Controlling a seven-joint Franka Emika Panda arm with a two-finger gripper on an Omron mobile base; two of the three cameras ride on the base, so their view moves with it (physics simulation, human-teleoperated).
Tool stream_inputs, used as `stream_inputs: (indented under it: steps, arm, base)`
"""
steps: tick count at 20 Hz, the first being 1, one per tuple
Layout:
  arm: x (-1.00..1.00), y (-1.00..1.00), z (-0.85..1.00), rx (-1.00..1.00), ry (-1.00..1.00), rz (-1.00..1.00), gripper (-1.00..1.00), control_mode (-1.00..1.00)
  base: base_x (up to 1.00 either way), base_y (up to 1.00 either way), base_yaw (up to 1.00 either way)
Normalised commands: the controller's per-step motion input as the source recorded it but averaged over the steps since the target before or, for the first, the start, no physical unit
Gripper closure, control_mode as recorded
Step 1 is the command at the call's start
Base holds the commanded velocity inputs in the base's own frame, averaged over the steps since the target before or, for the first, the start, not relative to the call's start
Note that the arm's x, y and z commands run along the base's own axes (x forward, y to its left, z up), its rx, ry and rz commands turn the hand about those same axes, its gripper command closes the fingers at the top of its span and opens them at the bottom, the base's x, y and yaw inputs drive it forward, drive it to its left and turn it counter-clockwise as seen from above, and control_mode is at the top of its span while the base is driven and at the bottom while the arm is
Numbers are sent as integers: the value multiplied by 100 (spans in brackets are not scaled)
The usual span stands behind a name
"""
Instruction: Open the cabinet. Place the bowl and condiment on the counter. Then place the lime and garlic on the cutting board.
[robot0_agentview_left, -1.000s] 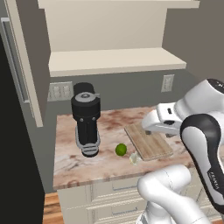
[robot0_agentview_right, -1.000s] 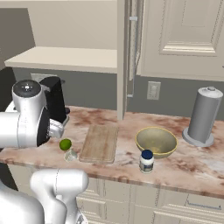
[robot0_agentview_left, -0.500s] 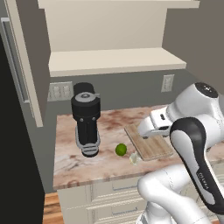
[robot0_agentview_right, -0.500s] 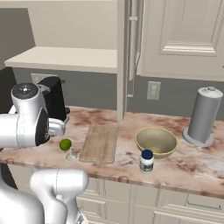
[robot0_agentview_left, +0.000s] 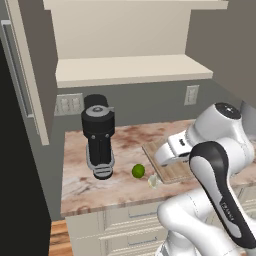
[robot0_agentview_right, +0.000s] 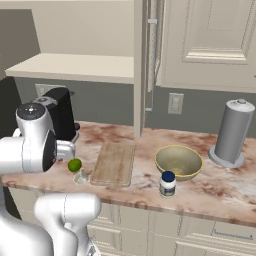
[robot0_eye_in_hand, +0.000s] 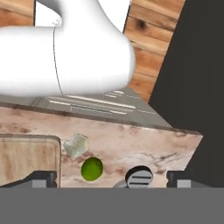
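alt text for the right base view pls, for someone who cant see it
On the marble counter, a lime and garlic sit just left of an empty cutting board. To the board's right are an olive-yellow bowl and a blue-lidded jar; the cabinet above stands open.

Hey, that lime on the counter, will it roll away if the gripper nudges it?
Probably. The lime is round and sits free on the flat counter, so a nudge would likely roll it. The garlic close beside it might stop it on that side.
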Motion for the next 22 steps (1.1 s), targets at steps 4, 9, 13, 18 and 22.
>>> stream_inputs:
  steps: [4,9,13,18,22]
  arm:
    - [11,6,-18,-1,0,0,-100,-100]
    - [22,4,-16,-1,0,0,-100,-100]
    - [24,2,-18,-2,0,0,-100,-100]
    - [26,4,-23,-2,-2,0,-100,-100]
    - [26,6,-25,-2,-1,0,-100,-100]
  base:
    - [0,0,0]
    - [0,0,0]
    - [0,0,0]
    - [0,0,0]
    - [0,0,0]
